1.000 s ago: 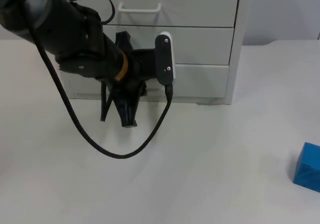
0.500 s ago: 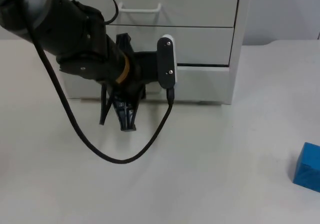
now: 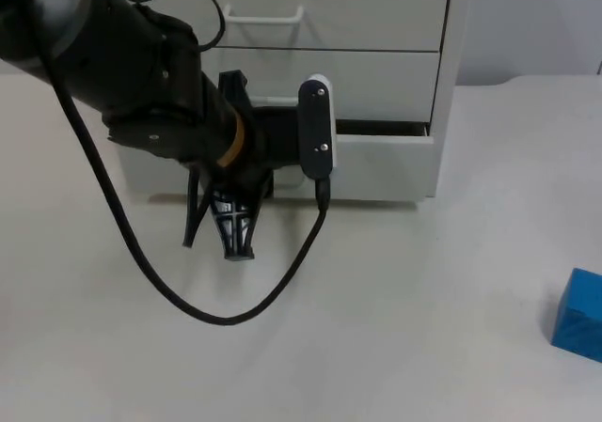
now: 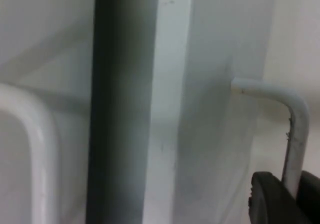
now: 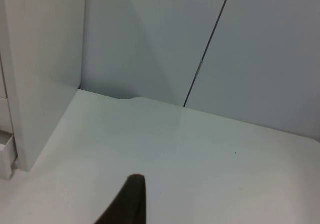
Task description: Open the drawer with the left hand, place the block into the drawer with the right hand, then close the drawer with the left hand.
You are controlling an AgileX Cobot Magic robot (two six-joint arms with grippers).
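Observation:
The white drawer cabinet (image 3: 376,27) stands at the back of the table. Its bottom drawer (image 3: 386,164) is pulled out a little, with a dark gap above its front. My left gripper (image 3: 218,243) is at that drawer's front, shut on the drawer handle (image 4: 295,134); in the top view the arm hides the handle. In the left wrist view a black fingertip (image 4: 272,199) lies against the white handle bar. The blue block (image 3: 578,314) rests on the table at the far right, untouched. My right gripper's fingertip (image 5: 130,199) hangs above the bare table beside the cabinet's side wall (image 5: 40,59), waiting.
The upper drawers are closed; one carries a white handle (image 3: 263,15). A grey partition wall (image 5: 225,49) stands behind the table. Open table top (image 3: 404,300) lies between the cabinet and the block.
My left gripper has drawn back toward the table's front, and the bottom drawer has slid out with it, opening a dark gap. The block has not moved.

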